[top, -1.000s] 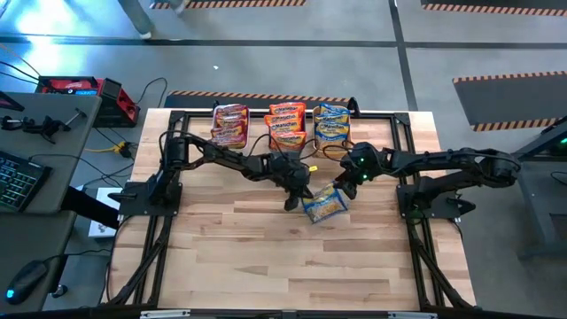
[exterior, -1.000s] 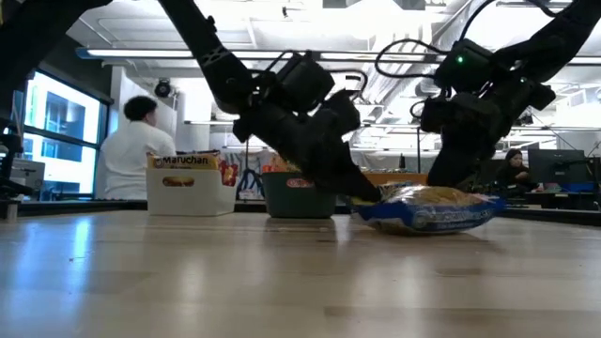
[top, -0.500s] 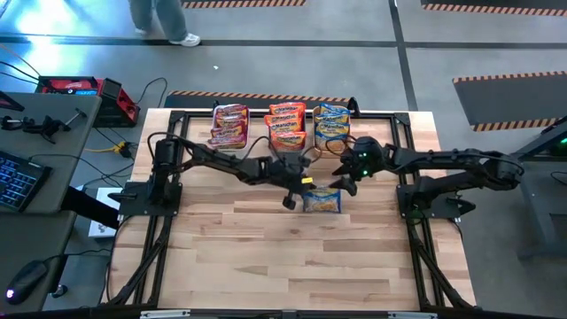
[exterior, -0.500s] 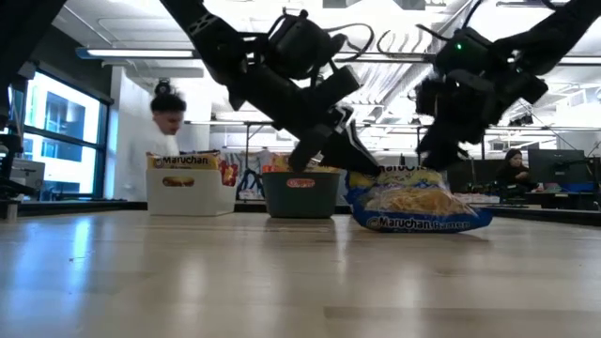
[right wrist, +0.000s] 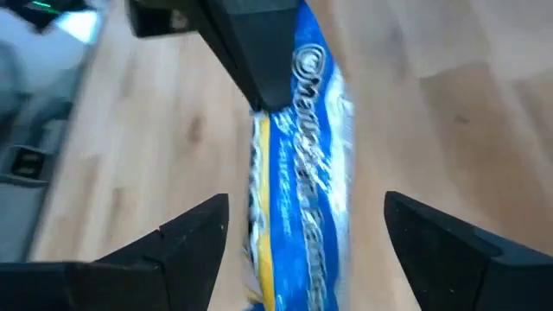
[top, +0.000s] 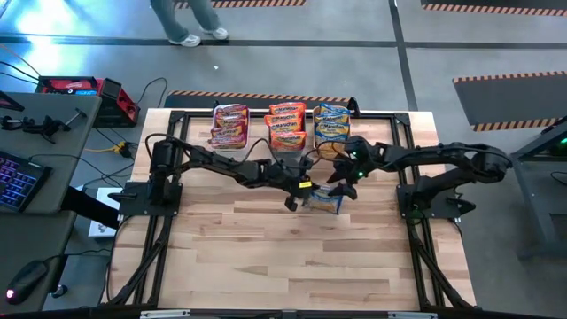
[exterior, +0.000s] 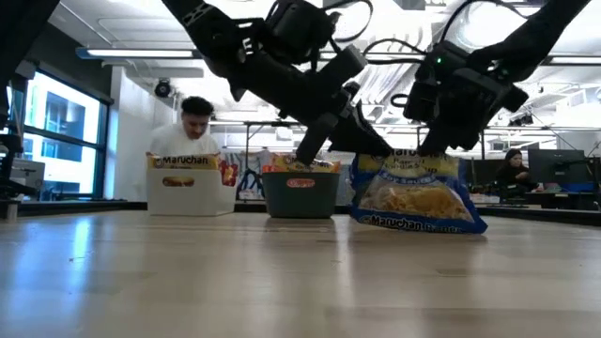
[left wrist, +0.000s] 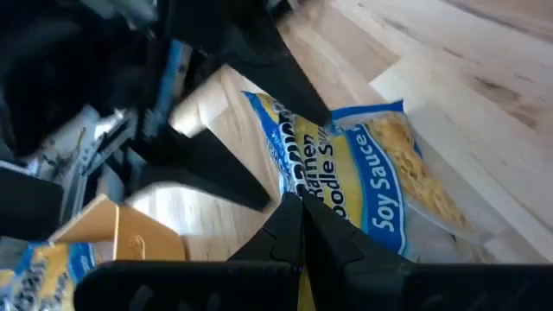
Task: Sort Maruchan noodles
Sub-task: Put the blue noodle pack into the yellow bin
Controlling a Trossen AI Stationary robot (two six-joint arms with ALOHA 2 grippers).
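Wood table: our left gripper pinches the blue packet's edge seam; right gripper spread wide, probably straddling it. Light, crinkly, slippery.

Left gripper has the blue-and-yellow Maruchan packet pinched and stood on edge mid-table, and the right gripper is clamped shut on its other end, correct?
Not quite: the right gripper is open, its fingers spread on either side of the blue-and-yellow Maruchan packet without closing on it, as the right wrist view shows. The rest holds: the left gripper is shut on the packet, which stands on edge mid-table.
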